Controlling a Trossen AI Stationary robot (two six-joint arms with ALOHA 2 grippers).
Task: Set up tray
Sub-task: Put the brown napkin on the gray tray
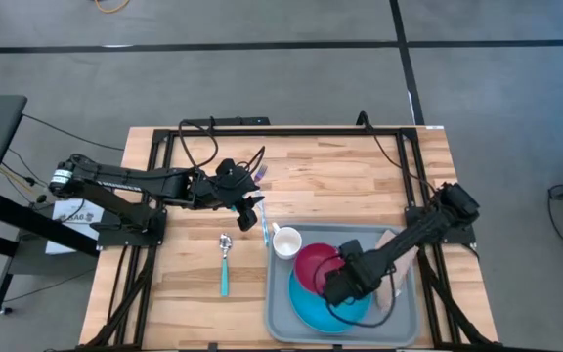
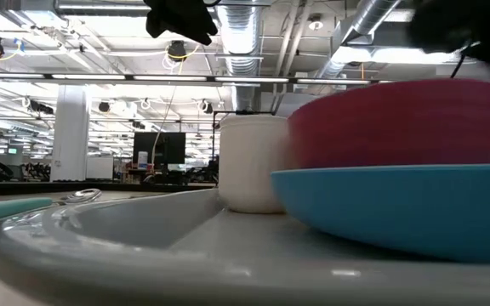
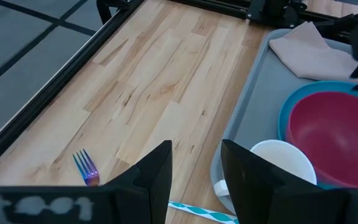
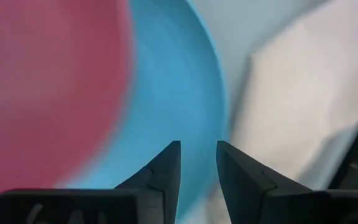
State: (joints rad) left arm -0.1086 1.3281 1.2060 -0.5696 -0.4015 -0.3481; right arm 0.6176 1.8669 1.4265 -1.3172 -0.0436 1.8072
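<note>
Grey tray [image 1: 281, 328] carries a blue plate [image 1: 313, 311], red bowl [image 1: 313, 264], white cup [image 1: 286, 241] (napkin [image 1: 389, 284] beige).

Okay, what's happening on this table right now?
A two-armed robot is setting up a grey tray. On it are a blue plate with a red bowl, a white cup and a napkin. The right gripper hovers open over the plate, holding nothing. The left gripper, open, hangs over the wood near a fork and striped straw. A teal-handled spoon lies off the tray.

An open industrial lab hall: exposed ceiling ducts [image 2: 247, 34], hanging lamps [image 2: 177, 51], distant workstations [image 2: 162, 153], grey floor [image 1: 262, 78].
</note>
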